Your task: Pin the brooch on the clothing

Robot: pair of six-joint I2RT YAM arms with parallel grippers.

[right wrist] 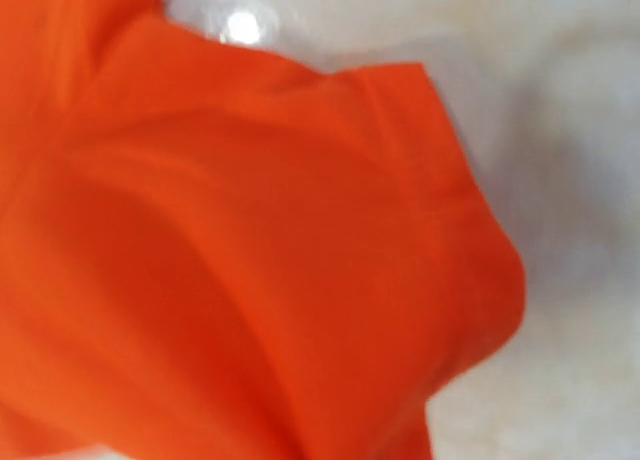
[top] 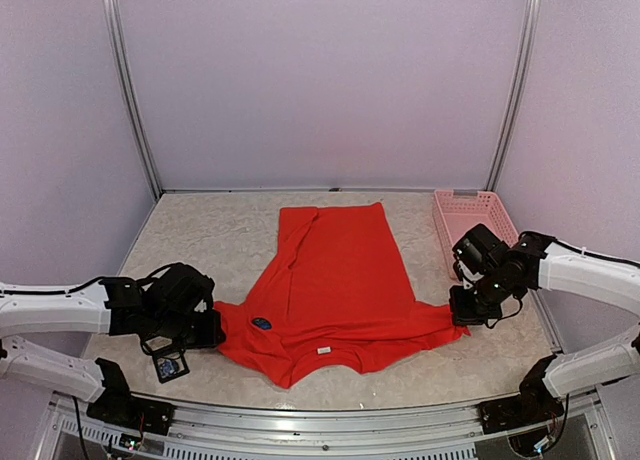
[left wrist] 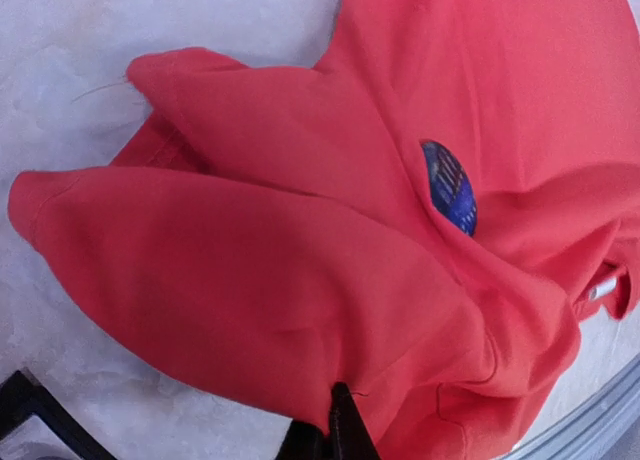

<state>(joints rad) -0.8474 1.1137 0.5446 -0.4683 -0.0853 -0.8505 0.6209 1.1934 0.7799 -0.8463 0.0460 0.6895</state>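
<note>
The red T-shirt (top: 335, 280) lies on the table with its neckline and white label (top: 323, 350) toward me. A round dark-blue brooch (top: 261, 323) sits on the fabric near its left shoulder; it also shows in the left wrist view (left wrist: 448, 188). My left gripper (top: 213, 330) is at the left sleeve, and its black fingers (left wrist: 345, 430) are shut on a fold of the shirt (left wrist: 300, 280). My right gripper (top: 462, 315) is at the right sleeve's edge. In the right wrist view, blurred red fabric (right wrist: 250, 280) rises over the jaws and hides the fingers.
A pink slatted basket (top: 470, 225) stands at the back right, just behind my right arm. A small dark card-like object (top: 170, 366) lies under my left arm. The metal table rail (top: 320, 420) runs along the near edge.
</note>
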